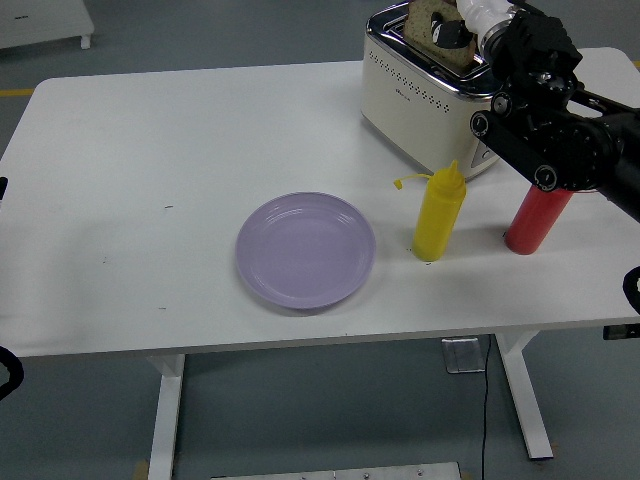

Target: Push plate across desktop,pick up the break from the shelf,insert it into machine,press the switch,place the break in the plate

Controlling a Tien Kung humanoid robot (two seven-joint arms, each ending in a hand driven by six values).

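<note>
At upper right, the right hand (pixel 462 28) seemingly gripped a brown bread slice (pixel 428 22) above the cream-and-chrome toaster (pixel 420 85); lilac round plate (pixel 305 249) sat centre

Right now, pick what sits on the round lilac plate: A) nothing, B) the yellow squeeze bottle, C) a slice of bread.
A: the round lilac plate is bare; the slice of bread is up at the cream toaster and the yellow squeeze bottle stands beside the plate.

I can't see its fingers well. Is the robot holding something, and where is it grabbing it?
The right hand holds the slice of bread by its upper right part, above the toaster. Nothing else is held.
</note>
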